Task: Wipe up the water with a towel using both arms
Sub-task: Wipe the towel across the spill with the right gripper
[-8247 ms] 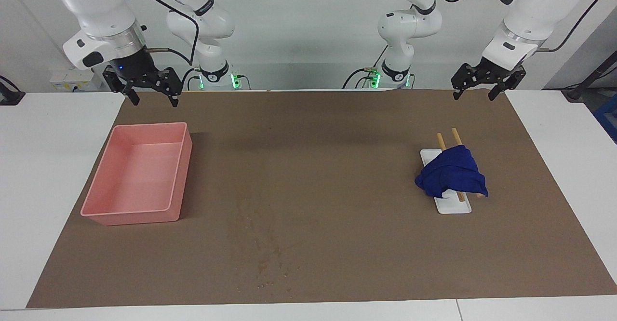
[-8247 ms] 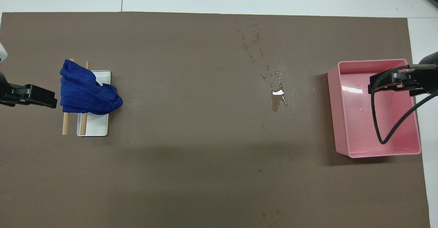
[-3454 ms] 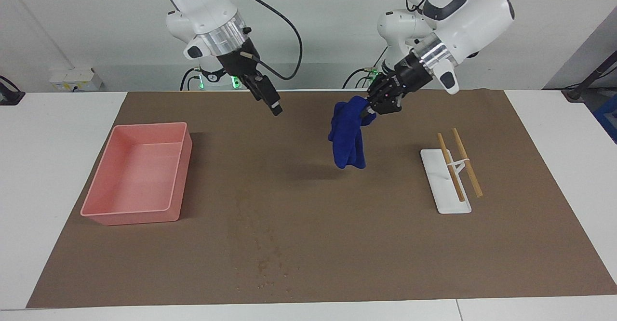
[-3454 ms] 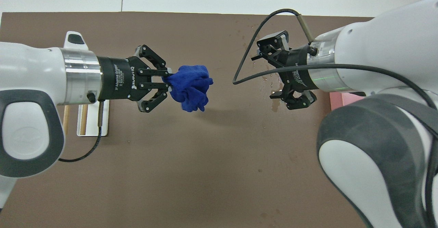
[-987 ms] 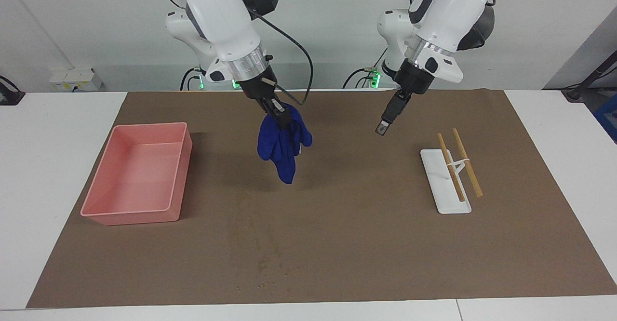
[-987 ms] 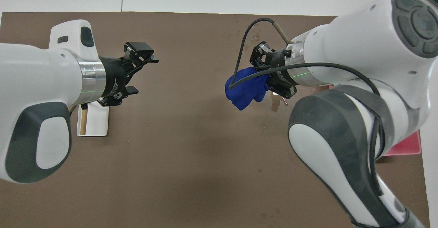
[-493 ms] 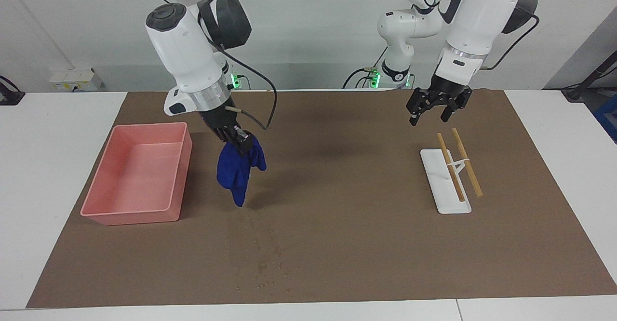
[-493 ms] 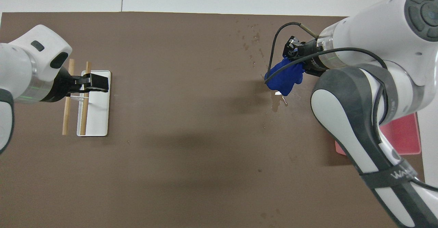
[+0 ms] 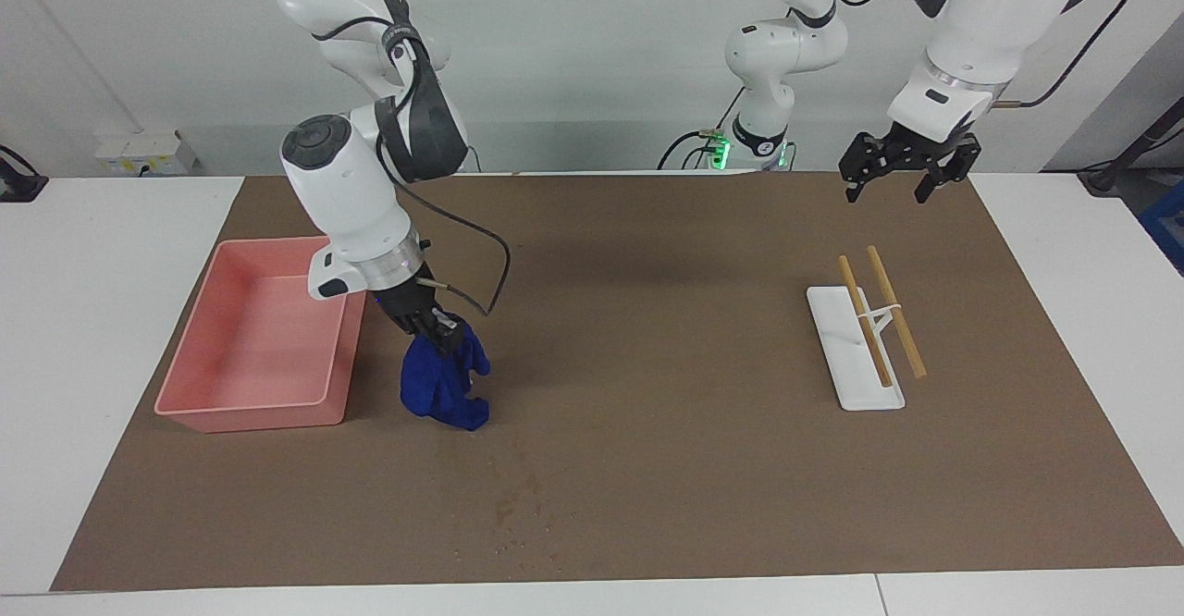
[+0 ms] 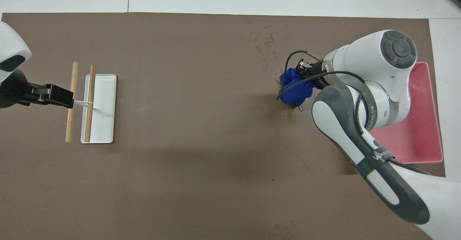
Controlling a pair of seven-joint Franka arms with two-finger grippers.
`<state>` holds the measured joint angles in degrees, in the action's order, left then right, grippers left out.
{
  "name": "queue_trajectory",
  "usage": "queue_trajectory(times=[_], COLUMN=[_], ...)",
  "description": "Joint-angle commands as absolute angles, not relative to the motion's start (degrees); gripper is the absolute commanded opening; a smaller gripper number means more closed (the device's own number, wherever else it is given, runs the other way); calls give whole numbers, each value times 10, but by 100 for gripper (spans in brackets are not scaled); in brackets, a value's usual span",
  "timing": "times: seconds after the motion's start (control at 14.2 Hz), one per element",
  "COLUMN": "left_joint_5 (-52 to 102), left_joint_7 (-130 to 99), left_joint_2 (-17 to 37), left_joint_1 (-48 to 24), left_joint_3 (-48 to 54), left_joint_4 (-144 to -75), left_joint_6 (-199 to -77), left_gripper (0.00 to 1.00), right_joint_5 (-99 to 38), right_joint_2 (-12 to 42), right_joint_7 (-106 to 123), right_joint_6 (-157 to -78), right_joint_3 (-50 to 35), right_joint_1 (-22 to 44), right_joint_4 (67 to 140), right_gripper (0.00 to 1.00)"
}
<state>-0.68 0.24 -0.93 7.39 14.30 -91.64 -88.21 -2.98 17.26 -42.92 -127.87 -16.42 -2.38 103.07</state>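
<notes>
Towel (image 9: 442,383) contact with the counter (image 9: 647,468) is the fresh development: half a second ago the blue cloth hung clear in the air, and now its lower folds are bunched on the brown surface just beside the pink tray (image 9: 242,396), at the nearer edge of the water (image 9: 518,514). The right pincer (image 9: 442,329) is clamped tight on the top of the cloth, angled down low over it. In my judgement this means carrying is over and wiping proper can begin, with most of the droplets lying farther from the robots than the cloth.

Meanwhile the left pincer (image 9: 895,177) has pulled back toward its own base and hangs with fingers spread wide, gripping nothing, over the counter's edge near the white rack (image 9: 856,357) (it seems to be waiting).

By count: one towel, one tray, one rack with two wooden sticks, two large working arms, two slimmer arms at the back.
</notes>
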Motion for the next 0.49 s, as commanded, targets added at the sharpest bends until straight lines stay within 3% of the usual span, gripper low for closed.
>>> queue_trajectory(times=[0.0,0.42], left_joint_5=[-13,-13], left_joint_7=[7,6], left_joint_2=[-23,-25], left_joint_1=[75,74], left_joint_3=[150,151], left_joint_4=[-942,-944], left_joint_6=[-880,-880], left_gripper=[100,100], right_joint_5=[-20,-20], right_joint_2=[164,206], right_joint_7=[-421,-420], right_joint_6=[-1335,-1368], right_joint_3=[-171,-171], right_joint_1=[-25,-25], right_joint_4=[1084,1095], right_gripper=[0,0])
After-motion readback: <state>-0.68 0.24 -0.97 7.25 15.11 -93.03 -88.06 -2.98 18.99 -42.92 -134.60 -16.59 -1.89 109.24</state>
